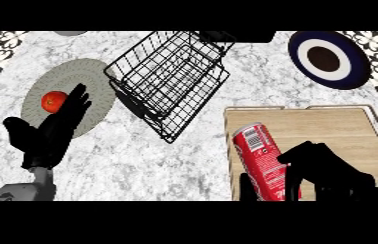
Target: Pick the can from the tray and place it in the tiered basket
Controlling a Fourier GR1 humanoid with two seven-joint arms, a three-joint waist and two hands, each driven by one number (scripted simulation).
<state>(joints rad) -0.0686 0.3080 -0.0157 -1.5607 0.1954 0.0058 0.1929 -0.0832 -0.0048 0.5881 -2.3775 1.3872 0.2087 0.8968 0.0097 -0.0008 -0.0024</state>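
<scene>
Marble counter [184, 160], wire tiered basket [170, 78] at centre. Wood tray [325, 125] at near-right corner, red can [260, 158] by tray's left edge. R hand [328, 173] fingers curled on can's right side. L hand [52, 130] near left edge, fingers straight, together.

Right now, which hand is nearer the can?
Right. The right hand is beside the can over the tray; the left hand is far left, by the plate with the tomato.

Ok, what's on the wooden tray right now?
A red can shows over the wooden tray, label up. The right hand curls round its lower end, hiding the can's base and the tray beneath, so whether the can touches the wood cannot be seen.
</scene>
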